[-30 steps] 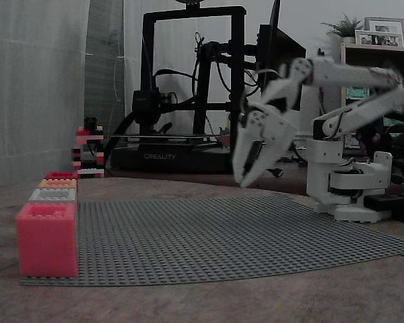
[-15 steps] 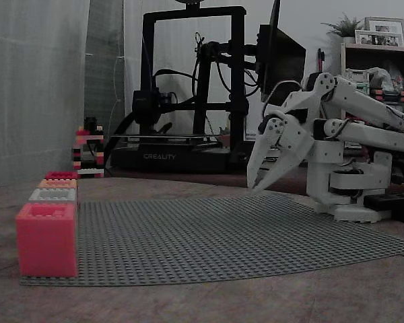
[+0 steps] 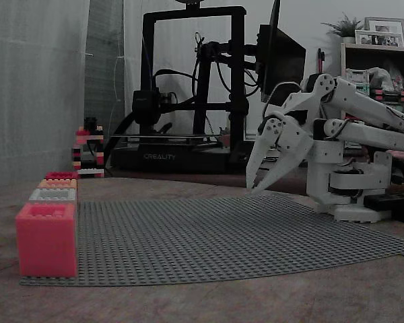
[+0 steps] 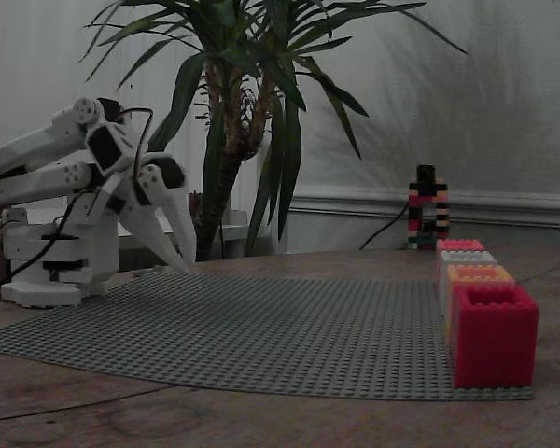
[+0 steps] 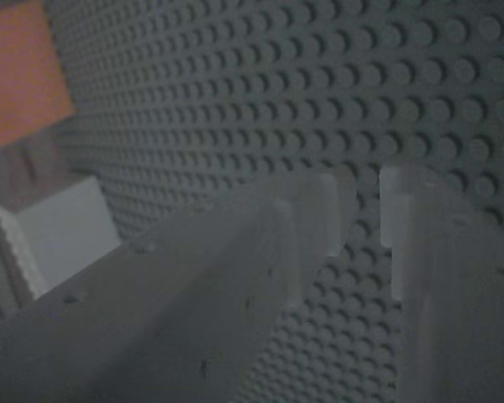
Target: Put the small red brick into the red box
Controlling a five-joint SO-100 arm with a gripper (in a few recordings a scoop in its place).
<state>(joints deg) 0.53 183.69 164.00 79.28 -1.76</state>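
My white gripper (image 3: pixel 254 188) hangs just above the right back part of the grey baseplate (image 3: pixel 222 235), close to the arm's base; it also shows at the left (image 4: pixel 185 268). In the wrist view its fingers (image 5: pixel 319 218) stand with only a narrow slit between them and nothing in it. The small red brick is hidden or out of view. A row of open boxes lines the left edge of the plate. The red box (image 4: pixel 493 336) is at one end (image 3: pixel 60 175), well away from the gripper.
A pinkish-red box (image 3: pixel 46 239) ends the row at the other side, with a grey box (image 3: pixel 52 195) and an orange box (image 3: pixel 57 183) between. A striped brick tower (image 3: pixel 87 149), a 3D printer (image 3: pixel 188 87) and a potted plant (image 4: pixel 243 112) stand behind the plate.
The arm has folded back toward its base, carrying the gripper right and slightly down. Over the last half second it has hardly moved.
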